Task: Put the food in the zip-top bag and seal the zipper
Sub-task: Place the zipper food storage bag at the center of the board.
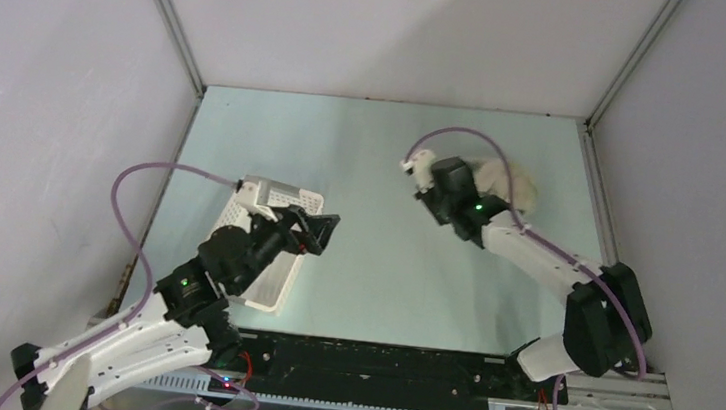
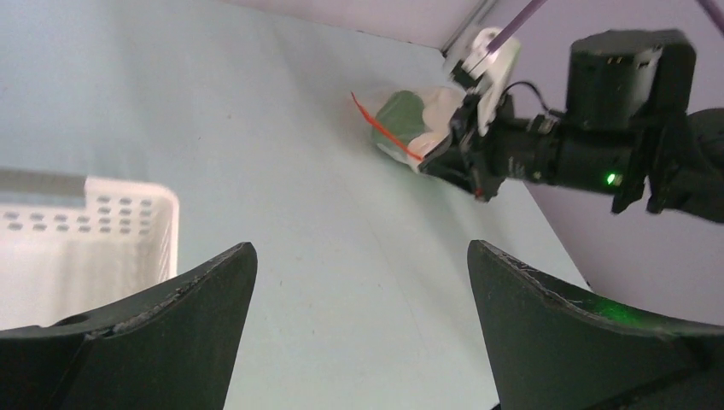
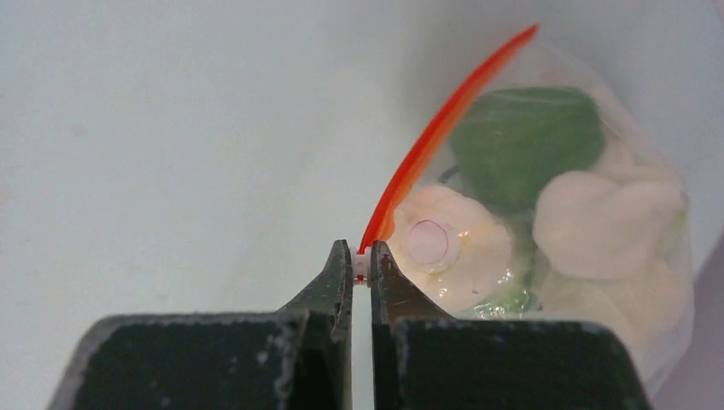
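Two sets of jaws noted. Right jaws closed on small white end of zipper (image 3: 427, 141). Red-orange strip is seen running lengthwise away from jaws, up and rightward in right wrist view, slightly bowed. Zip-top bag (image 3: 636, 282) is laid on tabletop (image 1: 383, 267) at far right, just beyond right jaws, on strip's right side. Inside, food (image 3: 546, 213) is seen: green bok choy (image 3: 521, 141), white mushroom (image 3: 440, 243), lumpy white piece (image 3: 602, 222). Left jaws spread wide, nothing gripped, near white basket (image 2: 102, 226), well apart from bag.
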`<action>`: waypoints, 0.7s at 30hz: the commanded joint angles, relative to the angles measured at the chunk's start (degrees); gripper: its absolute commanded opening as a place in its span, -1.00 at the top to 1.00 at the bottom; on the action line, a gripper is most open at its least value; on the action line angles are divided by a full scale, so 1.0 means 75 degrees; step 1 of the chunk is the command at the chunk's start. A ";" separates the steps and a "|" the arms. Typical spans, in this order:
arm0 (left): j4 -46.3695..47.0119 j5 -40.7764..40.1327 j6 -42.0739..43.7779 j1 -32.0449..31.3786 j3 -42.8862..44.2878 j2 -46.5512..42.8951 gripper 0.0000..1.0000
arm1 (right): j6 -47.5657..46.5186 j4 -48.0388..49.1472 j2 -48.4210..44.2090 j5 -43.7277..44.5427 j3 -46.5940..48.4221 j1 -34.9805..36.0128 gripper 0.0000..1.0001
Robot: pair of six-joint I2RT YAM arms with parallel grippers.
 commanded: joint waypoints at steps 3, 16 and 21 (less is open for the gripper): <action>-0.1460 -0.0684 -0.0946 0.0032 -0.0299 -0.1154 -0.99 | 0.1566 0.0435 0.0444 0.1004 0.0377 0.1321 0.92; -0.3343 -0.2393 -0.1230 0.0032 0.1031 -0.0988 -0.97 | 0.5428 0.0674 -0.2391 -0.0752 0.0191 -0.0162 -1.00; -0.4249 -0.3083 -0.1478 0.0068 0.1878 -0.0233 -0.97 | 0.5785 -0.0131 -0.3806 -0.0954 -0.0172 -0.2376 -1.00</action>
